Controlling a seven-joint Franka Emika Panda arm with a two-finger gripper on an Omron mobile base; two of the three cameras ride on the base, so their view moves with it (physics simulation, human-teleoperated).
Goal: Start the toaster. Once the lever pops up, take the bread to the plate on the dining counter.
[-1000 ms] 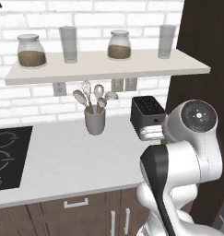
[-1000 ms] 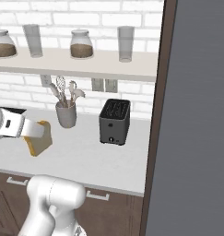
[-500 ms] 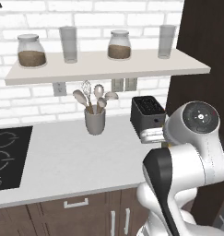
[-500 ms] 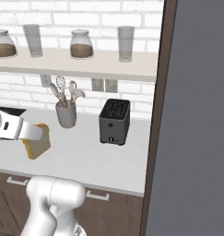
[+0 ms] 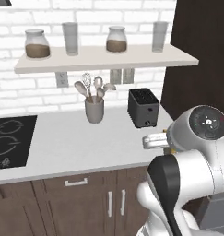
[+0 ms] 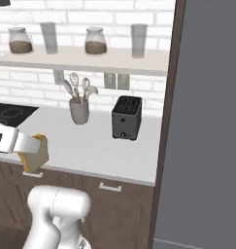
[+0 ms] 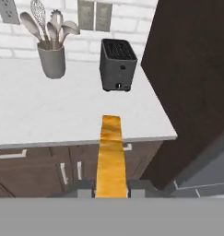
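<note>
A: Entry. The claw (image 7: 111,186) is clamped on the bread (image 7: 111,154), slice held edge-on between the jaws and sticking forward out of them. In the right base view the bread (image 6: 34,154) hangs out past the front edge of the desk (image 6: 90,146), well apart from the toaster (image 6: 126,116) and off to its left, in front of the cabinet doors.

B: Toaster state?

A: Black box standing at the back of the desk, just right of the utensil cup (image 5: 94,108) and close beside the dark tall panel (image 5: 201,60). Slots look empty from the hand view. Lever position too small to read.

B: Plate, dining counter?

A: Can't report on either. My judgement: the carry leg remains, and the whole trip lies ahead.

B: Risks?

A: First, slip. The grip takes only one end of the slice, most of its length unsupported; a fast swing or base turn could lever it out, and it would fall to the floor, since nothing lies beneath it.

B: Second?

A: Collision. Near the toaster, the dark panel and the desk edge are both within sweep of a wide arm swing. Clipping either with the free end of the bread could knock it loose or break it.

B: Third?

A: Squeeze. Bread is soft; it could crush under the pads.
</note>
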